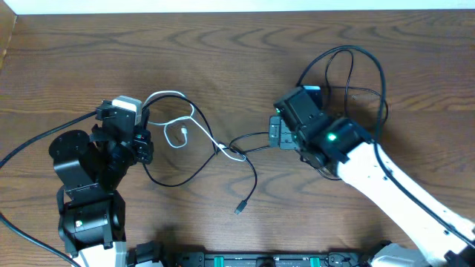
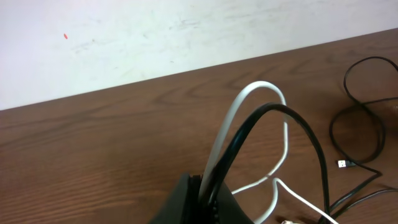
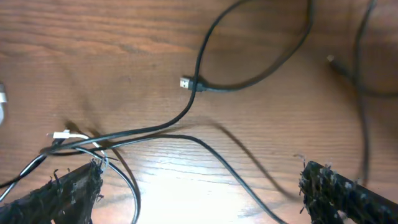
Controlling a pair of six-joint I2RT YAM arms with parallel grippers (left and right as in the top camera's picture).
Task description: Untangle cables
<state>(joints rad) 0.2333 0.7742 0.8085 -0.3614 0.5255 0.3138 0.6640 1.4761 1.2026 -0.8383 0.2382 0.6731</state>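
Note:
A white cable (image 1: 178, 111) loops on the table beside my left gripper (image 1: 142, 146) and crosses thin black cables (image 1: 249, 174) at a tangle (image 1: 230, 152) mid-table. One black plug end (image 1: 239, 209) lies toward the front. In the left wrist view my left gripper (image 2: 208, 190) is shut on the white cable (image 2: 233, 118) and a black cable (image 2: 292, 115) together. My right gripper (image 1: 276, 135) is open just right of the tangle. In the right wrist view a black cable (image 3: 236, 165) runs between its open fingers (image 3: 202, 186) without being held. Another plug (image 3: 185, 83) lies further off.
A larger black cord loop (image 1: 356, 63) lies behind the right arm at the back right. A thick black arm wire (image 1: 30, 148) curves out at the left. The table's far edge (image 1: 237, 11) meets a white wall.

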